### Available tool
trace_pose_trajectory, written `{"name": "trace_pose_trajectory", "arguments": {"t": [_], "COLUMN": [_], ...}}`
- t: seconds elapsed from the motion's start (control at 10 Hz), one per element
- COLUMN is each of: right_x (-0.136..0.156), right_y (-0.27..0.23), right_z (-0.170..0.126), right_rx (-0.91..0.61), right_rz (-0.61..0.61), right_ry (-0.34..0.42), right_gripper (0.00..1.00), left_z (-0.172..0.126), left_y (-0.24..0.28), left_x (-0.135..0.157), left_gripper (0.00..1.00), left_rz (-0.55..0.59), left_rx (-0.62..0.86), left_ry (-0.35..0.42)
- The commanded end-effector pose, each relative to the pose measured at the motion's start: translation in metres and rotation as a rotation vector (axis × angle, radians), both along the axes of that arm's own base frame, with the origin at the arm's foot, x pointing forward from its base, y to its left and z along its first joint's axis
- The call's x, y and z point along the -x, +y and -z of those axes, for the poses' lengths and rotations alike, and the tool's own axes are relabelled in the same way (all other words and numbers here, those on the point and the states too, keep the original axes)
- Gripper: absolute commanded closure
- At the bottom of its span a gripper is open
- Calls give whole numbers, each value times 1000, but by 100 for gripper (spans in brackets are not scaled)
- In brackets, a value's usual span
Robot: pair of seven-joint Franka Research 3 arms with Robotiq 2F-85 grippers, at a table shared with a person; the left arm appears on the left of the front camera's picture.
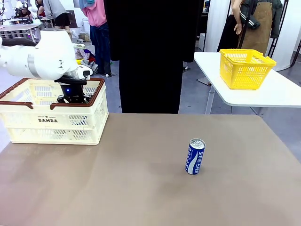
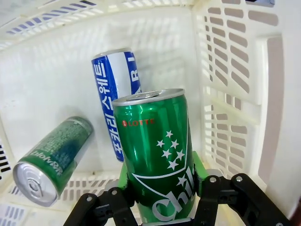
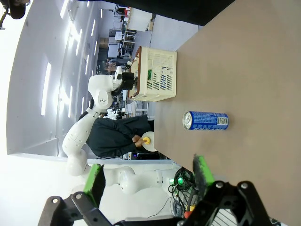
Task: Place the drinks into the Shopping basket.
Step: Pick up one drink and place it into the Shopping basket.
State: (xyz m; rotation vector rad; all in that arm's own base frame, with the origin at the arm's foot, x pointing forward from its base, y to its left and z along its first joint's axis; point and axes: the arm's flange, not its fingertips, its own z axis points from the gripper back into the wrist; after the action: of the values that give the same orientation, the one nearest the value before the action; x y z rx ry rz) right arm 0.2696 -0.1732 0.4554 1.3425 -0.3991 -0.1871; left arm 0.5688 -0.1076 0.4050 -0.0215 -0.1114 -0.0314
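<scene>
My left gripper [image 2: 160,176] is shut on a green can [image 2: 157,150], holding it on its side inside the cream Shopping basket [image 2: 235,70]. On the basket floor beyond it lie a blue can [image 2: 115,89] and another green can [image 2: 49,160]. In the front view the left arm reaches down into the Shopping basket [image 1: 51,123] at the table's far left, and the basket wall hides the fingers of the left gripper [image 1: 74,97]. One blue can [image 1: 195,157] stands alone right of the table's middle. My right gripper [image 3: 148,179] is open and empty, well away from that blue can [image 3: 205,120].
A person in black [image 1: 150,56] stands at the far edge of the brown table [image 1: 117,188]. A yellow mesh basket [image 1: 245,68] sits on a separate white table [image 1: 273,94] at the back right.
</scene>
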Motion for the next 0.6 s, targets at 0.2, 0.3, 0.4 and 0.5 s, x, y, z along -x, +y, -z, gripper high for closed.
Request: {"name": "trace_pose_trajectory", "arguments": {"t": [0.2, 0.3, 0.4, 0.5], "right_x": [-2, -2, -2, -2], "right_y": [0, 0, 0, 0], "right_z": [-3, -3, -3, -3], "right_rx": [-15, -15, -15, -15], "right_rz": [2, 2, 2, 2], "right_ry": [-23, -23, -23, -23], "right_gripper": [0, 0, 0, 0], "left_z": [3, 2, 1, 1], "left_y": [-3, -1, 1, 2], "left_x": [-5, -5, -6, -6], "left_gripper": [100, 100, 69, 9], "left_rz": [-14, -25, -39, -52], "left_rx": [5, -7, -8, -14], "left_ry": [8, 11, 18, 31]}}
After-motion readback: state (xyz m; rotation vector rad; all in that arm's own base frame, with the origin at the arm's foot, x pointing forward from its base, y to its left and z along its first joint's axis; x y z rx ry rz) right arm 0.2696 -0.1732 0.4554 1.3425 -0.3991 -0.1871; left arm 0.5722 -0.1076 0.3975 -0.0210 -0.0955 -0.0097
